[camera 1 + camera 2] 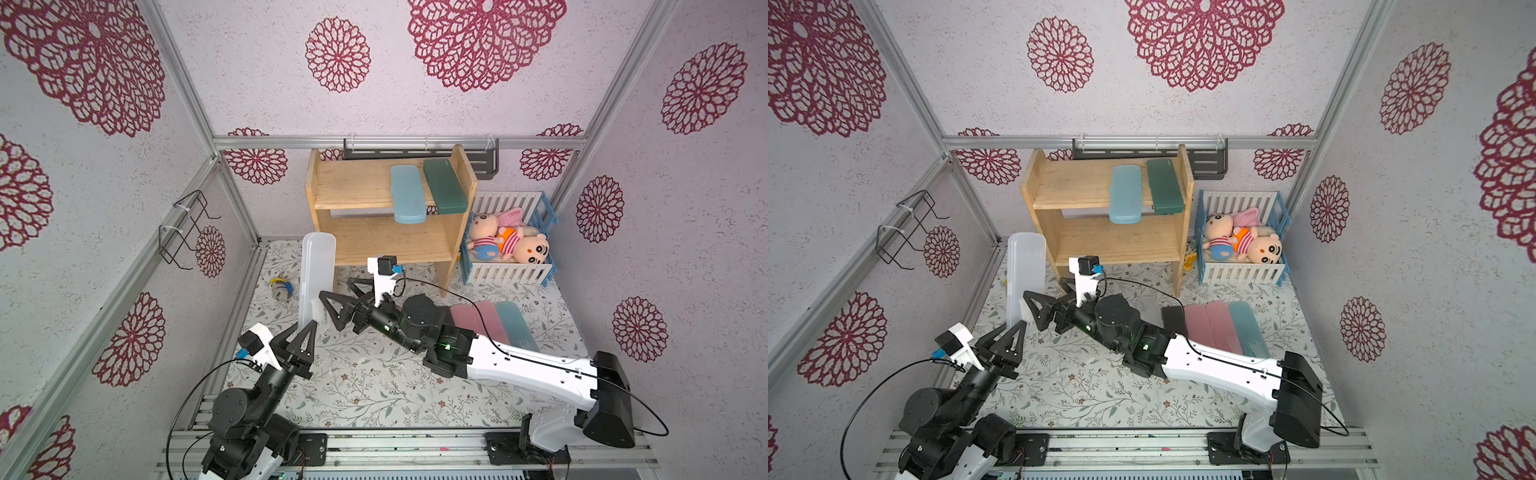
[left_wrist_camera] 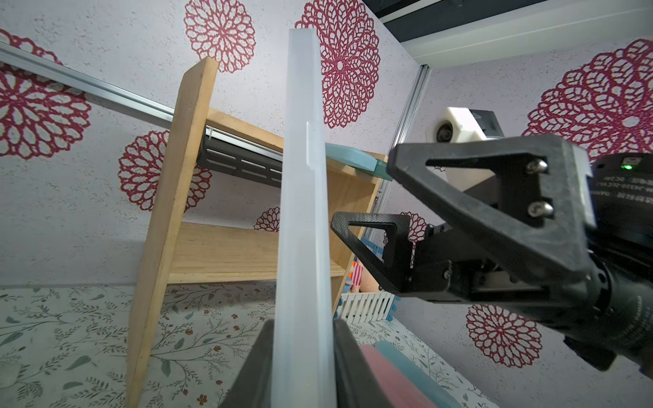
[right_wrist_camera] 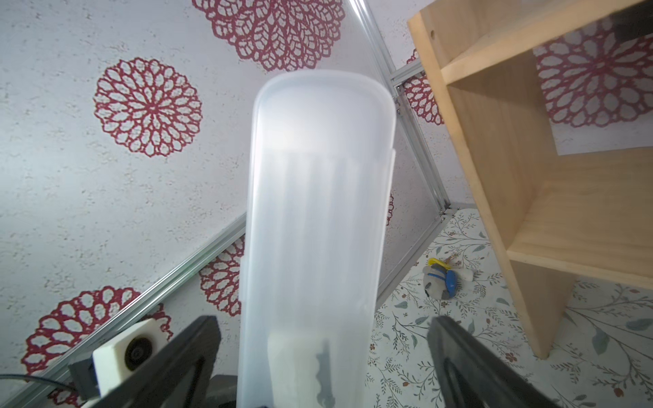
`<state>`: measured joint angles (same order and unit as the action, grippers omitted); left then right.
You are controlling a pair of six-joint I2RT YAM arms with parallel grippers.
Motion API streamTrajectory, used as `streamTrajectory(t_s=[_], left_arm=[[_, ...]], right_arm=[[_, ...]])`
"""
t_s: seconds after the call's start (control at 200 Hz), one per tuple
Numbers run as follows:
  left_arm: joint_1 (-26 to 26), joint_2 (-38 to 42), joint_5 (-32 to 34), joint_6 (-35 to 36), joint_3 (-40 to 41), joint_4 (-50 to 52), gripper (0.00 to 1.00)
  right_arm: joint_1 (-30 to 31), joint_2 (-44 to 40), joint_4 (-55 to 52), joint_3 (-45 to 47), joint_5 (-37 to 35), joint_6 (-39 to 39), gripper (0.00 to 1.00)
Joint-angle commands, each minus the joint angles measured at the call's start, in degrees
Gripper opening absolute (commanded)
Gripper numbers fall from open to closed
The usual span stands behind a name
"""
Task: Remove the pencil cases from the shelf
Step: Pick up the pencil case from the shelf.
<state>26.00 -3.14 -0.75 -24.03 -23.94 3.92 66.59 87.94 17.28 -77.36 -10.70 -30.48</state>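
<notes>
Frosted pencil case (image 1: 318, 270): we saw it upright, just left of the shelf (image 1: 357, 183), off both tiers.
Left gripper (image 1: 305, 329): clamped tight on its lower end.
Right gripper (image 1: 334, 287): we found its jaws spread wide just to the right of that case, gripping nothing.
Top tier, right: light blue case (image 1: 408, 193), dark green case (image 1: 444, 185).

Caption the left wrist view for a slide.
Left gripper shut on frosted white plastic pencil case; light wooden shelf behind, open right gripper alongside.
</notes>
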Motion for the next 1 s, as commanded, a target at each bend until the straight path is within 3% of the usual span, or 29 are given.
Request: streamTrajectory(t_s=[0.0, 0.41, 0.6, 0.68, 0.73, 0.805, 0.865, 0.885, 0.996], left_arm=[[0.32, 1.11, 0.15, 0.32, -0.49, 0.15, 0.0], [0.31, 1.77, 0.75, 1.18, -1.72, 2.93, 0.0], [0.31, 2.59, 1.28, 1.36, -1.56, 3.67, 0.0], [0.32, 2.52, 1.96, 1.44, -1.8, 4.11, 0.0], [0.36, 2.6, 2.7, 1.39, -1.9, 4.63, 0.15], [0.37, 2.69, 3.66, 1.22, -2.07, 5.3, 0.36], [0.36, 2.78, 5.71, 0.66, -2.24, 6.13, 0.75], [0.36, 2.87, 6.98, 0.3, -2.37, 6.63, 0.99], [0.35, 2.96, 18.36, -2.45, -3.38, 11.93, 0.97]], right_arm=[[0.31, 3.11, -4.9, -6.8, -0.94, 0.96, 0.99], [1.87, 11.28, -12.19, -17.66, -1.4, 0.18, 0.98], [1.79, 10.68, -12.82, -16.85, -3.04, 0.11, 0.79], [1.79, 10.45, -13.01, -16.68, -3.54, 0.49, 0.67], [1.79, 10.33, -13.35, -16.61, -3.86, 0.73, 0.62], [1.7, 10.08, -14.2, -16.37, -4.69, 1.17, 0.62], [1.33, 9.69, -15.58, -16.08, -5.23, 1.68, 0.62], [1.13, 9.41, -16.14, -15.73, -5.51, 1.76, 0.61], [-1.38, 7.15, -20.3, -11.49, -6.55, 1.31, 0.62]])
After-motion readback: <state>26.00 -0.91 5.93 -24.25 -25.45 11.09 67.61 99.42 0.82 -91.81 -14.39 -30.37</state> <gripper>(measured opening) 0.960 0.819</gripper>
